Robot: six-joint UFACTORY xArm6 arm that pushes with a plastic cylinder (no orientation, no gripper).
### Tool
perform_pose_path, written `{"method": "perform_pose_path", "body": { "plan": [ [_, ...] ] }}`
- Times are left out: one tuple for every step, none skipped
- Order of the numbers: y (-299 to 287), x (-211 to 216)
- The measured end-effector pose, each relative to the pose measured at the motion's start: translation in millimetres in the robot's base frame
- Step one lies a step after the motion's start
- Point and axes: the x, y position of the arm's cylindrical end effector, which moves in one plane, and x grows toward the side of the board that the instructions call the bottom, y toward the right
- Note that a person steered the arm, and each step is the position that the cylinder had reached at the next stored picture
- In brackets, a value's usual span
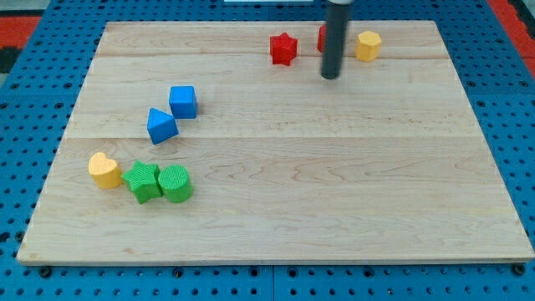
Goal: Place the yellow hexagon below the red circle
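The yellow hexagon (367,45) sits near the view's top, right of centre. The red circle (321,37) is just left of it, mostly hidden behind my dark rod. My tip (331,76) rests on the board just below the red circle and to the lower left of the yellow hexagon, a small gap from both. A red star (283,48) lies to the left of the rod.
A blue cube (183,101) and a blue triangle (161,125) sit at the centre left. A yellow heart (104,170), a green star (143,181) and a green circle (175,183) cluster at the lower left. The wooden board (334,209) lies on blue pegboard.
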Motion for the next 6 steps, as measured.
{"method": "perform_pose_path", "body": {
  "plan": [
    [12.3, -27.6],
    [85.5, -42.9],
    [155.1, -95.7],
    [72.8, -117.0],
    [41.0, -19.4],
    [35.5, 75.1]
  ]
}}
